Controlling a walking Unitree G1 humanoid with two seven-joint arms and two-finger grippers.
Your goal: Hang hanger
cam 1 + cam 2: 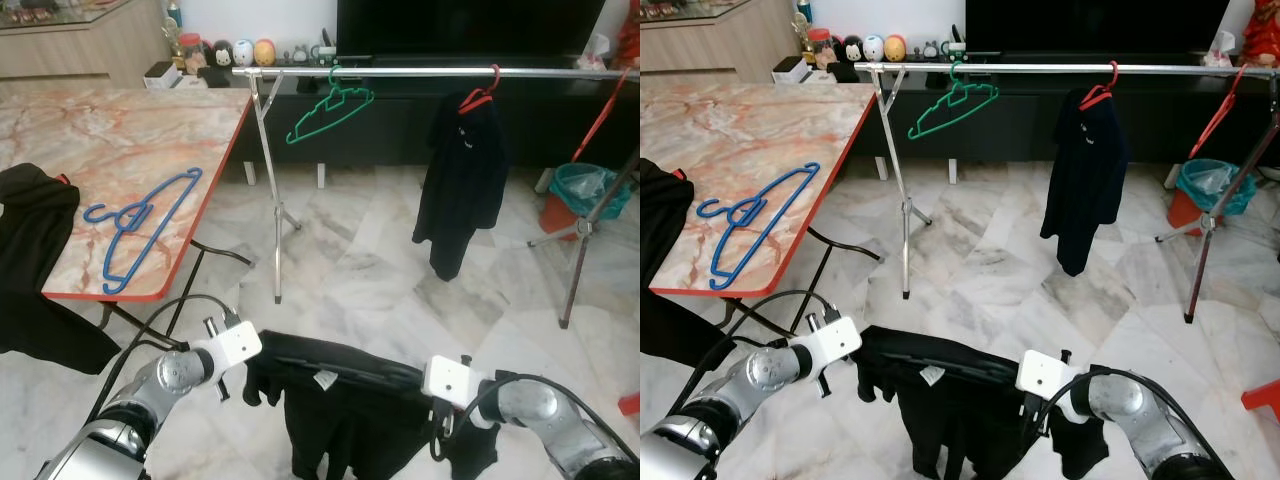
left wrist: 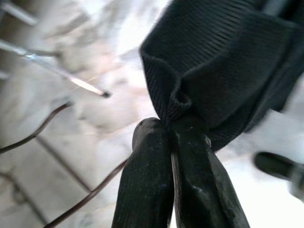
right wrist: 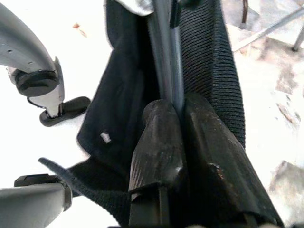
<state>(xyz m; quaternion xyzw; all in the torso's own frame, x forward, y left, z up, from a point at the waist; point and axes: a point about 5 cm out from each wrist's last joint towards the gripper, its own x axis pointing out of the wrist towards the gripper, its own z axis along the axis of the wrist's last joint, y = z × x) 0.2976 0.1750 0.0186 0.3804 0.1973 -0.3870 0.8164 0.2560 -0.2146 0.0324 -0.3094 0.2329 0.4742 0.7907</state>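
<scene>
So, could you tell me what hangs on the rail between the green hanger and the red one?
Nothing: the rail is bare between the green hanger and the red hanger, in both eye views.

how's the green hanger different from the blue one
The green hanger hangs by its hook from the rail; the blue hanger lies flat on the marble table. They differ in colour. Both carry no garment.

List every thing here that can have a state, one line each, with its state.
black garment: held up between both grippers, off the floor.
left gripper: shut on the garment's fabric.
right gripper: shut on a dark hanger.
green hanger: hanging bare on the rail.
red hanger: on the rail, carrying a dark shirt.
blue hanger: lying flat on the table.
</scene>
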